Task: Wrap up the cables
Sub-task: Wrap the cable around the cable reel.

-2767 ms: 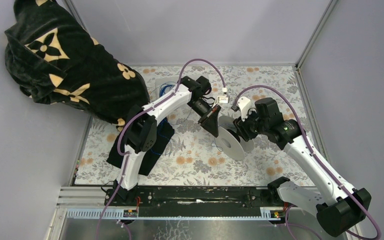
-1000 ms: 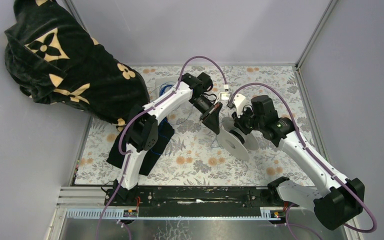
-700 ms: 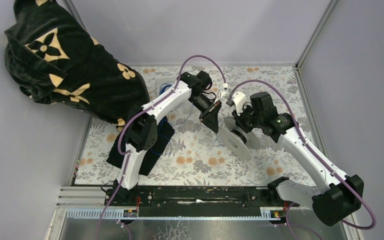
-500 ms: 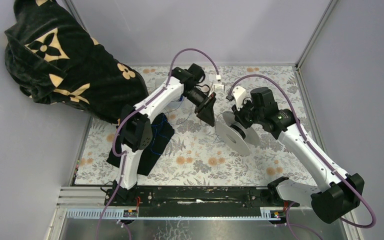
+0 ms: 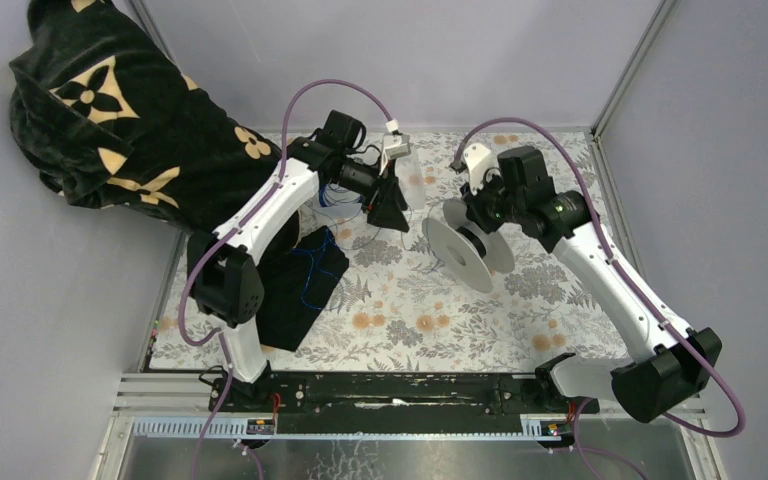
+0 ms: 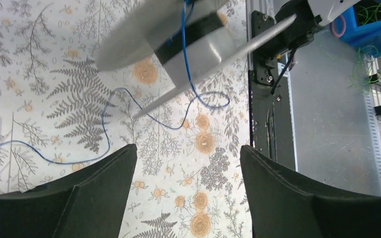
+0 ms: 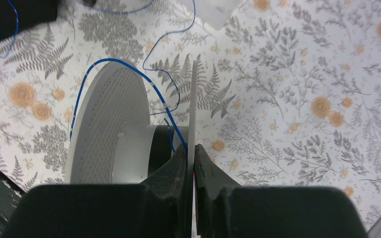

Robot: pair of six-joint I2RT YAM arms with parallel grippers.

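Since half a second ago, the left arm is reaching farther toward the back left of the counter, and its left pincer is standing wide apart where before it was nearly closed. In the left wrist view the left pincer is released, with only flowered counter cover showing between its two black fingers.

A thin blue cable is lying on the counter just beyond those fingers. It is snaking from the left edge of that view, past the tip of the left finger, then rising to the grey spool ahead, where it is crossing the hub. I cannot tell whether it is touching the finger.

The right pincer is clenched on the spool, holding it tilted above the middle of the counter. In the right wrist view the right pincer is pinching the thin flange of the spool, seen edge-on. The blue cable is arching over the rim of the other, perforated flange and running down to the hub, right beside the pinching fingertips.

More blue cable is lying in loose loops at the back of the counter, near the left arm's wrist. Another strand is trailing over a black cloth lying on the left side of the counter. A black garment with tan flower shapes is hanging at the far left.
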